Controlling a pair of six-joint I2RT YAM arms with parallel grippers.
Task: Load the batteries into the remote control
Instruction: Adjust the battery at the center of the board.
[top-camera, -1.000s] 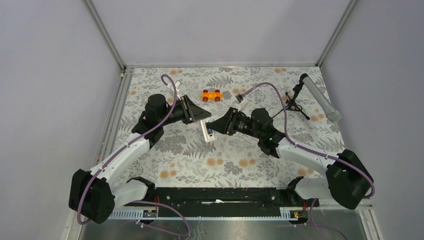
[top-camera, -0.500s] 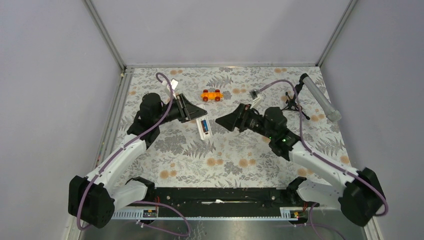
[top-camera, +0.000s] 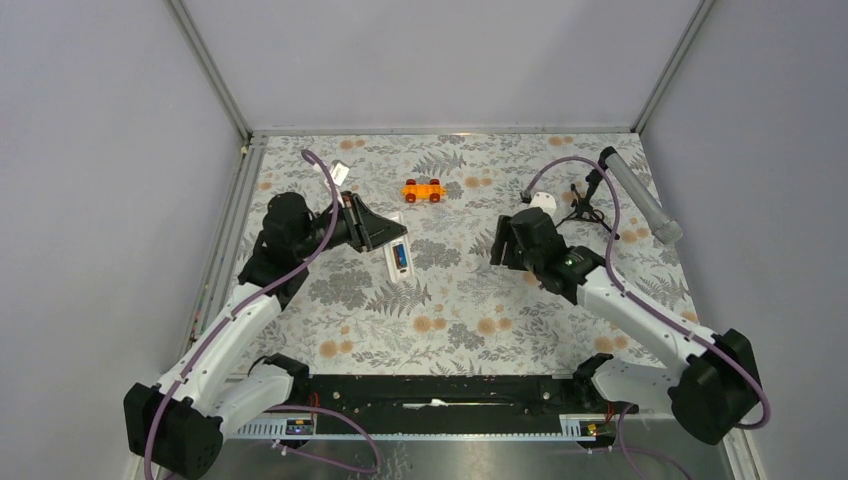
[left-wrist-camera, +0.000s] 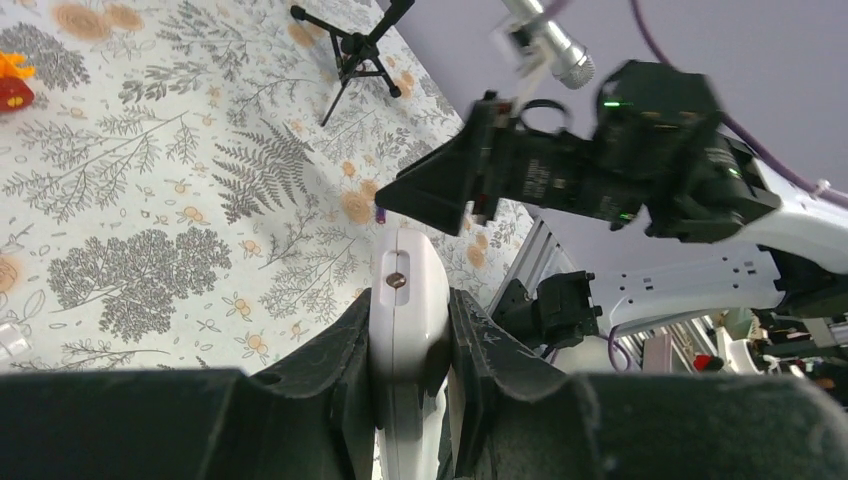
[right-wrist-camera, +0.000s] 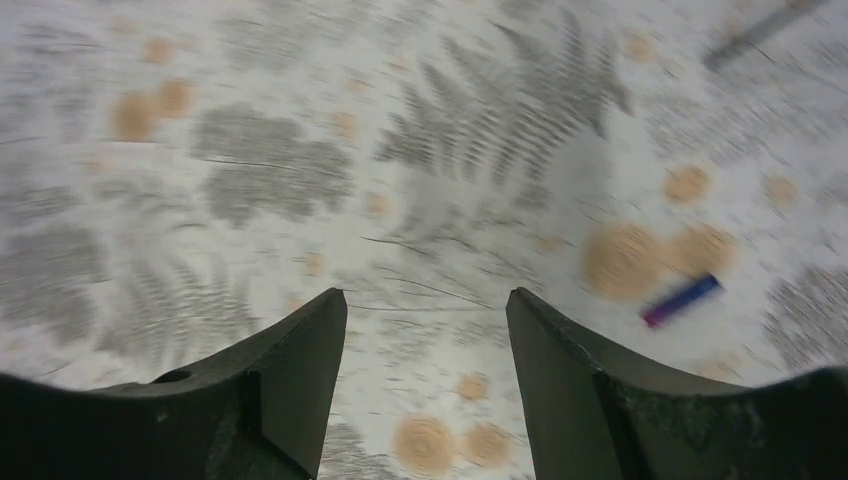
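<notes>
**Q:** Pale grey walls (top-camera: 450, 60) enclose a table (top-camera: 450, 320) covered in a fern-and-flower print. What do the arms hold?

**A:** Left tool (left-wrist-camera: 411, 318) is clenched on the slim white oblong remote control (top-camera: 396, 262). It is held clear of the table, left of centre, with its back facing up. One small blue cylinder battery (top-camera: 400, 256) lies in the recessed bay.

**Q:** And the right arm?

**A:** Right tool (right-wrist-camera: 425, 305) is released, jaws apart with nothing between them, pointing down over the table's right half. A second thin blue-purple battery (right-wrist-camera: 680, 300) with a reddish tip lies loose on the print, near that tool.

**Q:** Anything else?

**A:** A small orange toy car (top-camera: 423, 190) sits towards the far edge. A grey tube on a black tripod (top-camera: 640, 195) leans at the far right corner.
</notes>
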